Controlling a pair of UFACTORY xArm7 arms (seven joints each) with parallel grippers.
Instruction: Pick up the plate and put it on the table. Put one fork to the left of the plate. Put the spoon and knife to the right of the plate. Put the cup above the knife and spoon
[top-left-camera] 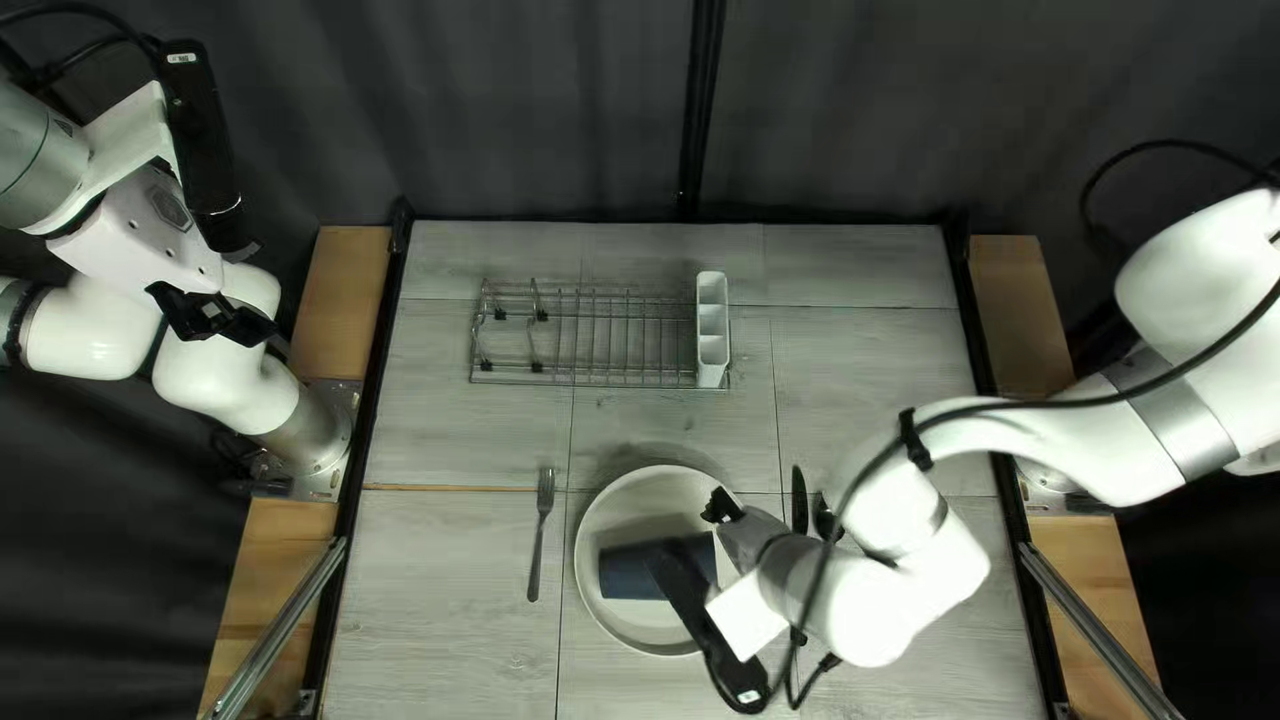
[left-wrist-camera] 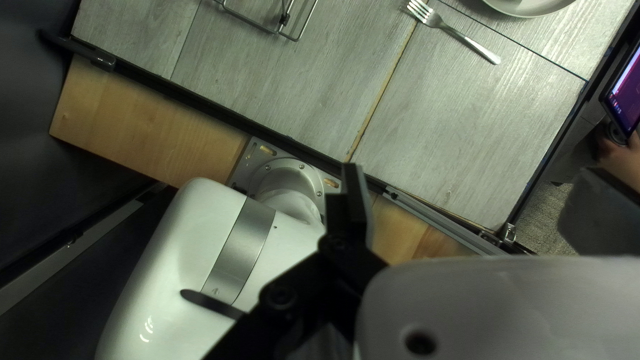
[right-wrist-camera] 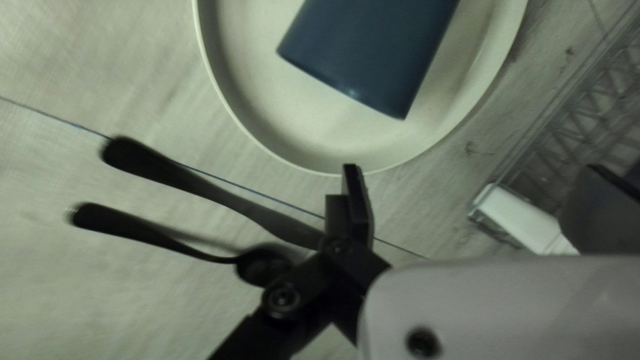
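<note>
Top left view: cup (top-left-camera: 632, 571) on its side in plate (top-left-camera: 646, 496). Right gripper (right-wrist-camera: 467, 190) wide open, empty; left gripper (left-wrist-camera: 464, 190) likewise. We should centre over the cup, squeeze lightly, clear the rim, then upright it beyond knife (right-wrist-camera: 170, 175) and spoon (right-wrist-camera: 147, 233).

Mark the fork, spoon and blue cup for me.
Fork (left-wrist-camera: 467, 43): left wrist view, on the handle.
Spoon (right-wrist-camera: 123, 225): right wrist view, on the handle.
Blue cup (right-wrist-camera: 373, 53): right wrist view, on the outer side wall.
</note>
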